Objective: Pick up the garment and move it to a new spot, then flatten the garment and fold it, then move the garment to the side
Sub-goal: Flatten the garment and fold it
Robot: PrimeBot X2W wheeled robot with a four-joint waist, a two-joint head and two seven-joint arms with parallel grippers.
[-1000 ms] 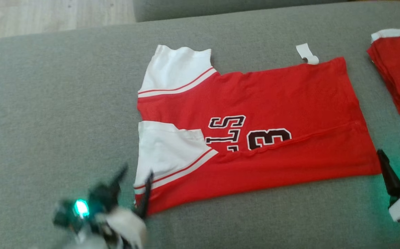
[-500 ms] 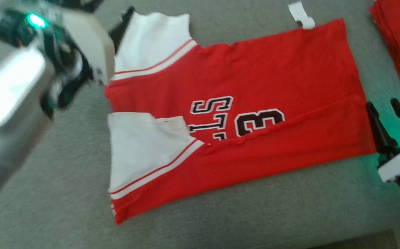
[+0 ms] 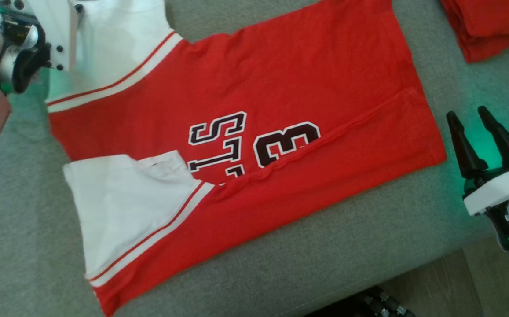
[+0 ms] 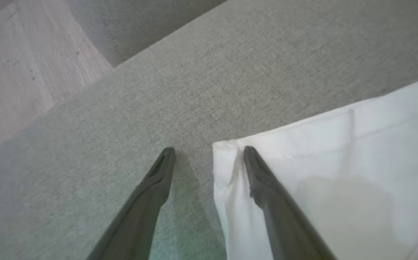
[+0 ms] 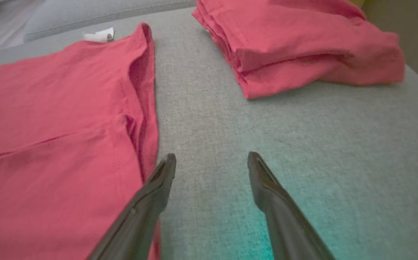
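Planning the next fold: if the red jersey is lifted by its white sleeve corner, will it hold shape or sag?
Likely floppy: the jersey lies flat with soft creases, so it should sag. Probably light: the white sleeve puckers beside the left end effector. It may drag on the textured grey cushion.

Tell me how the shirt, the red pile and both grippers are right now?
Shirt: spread flat on the cushion, near edge folded over its number.
Red pile: folded, lying apart from the shirt.
Left gripper: open, over the white sleeve corner.
Right gripper: open, empty, beside the shirt's edge.
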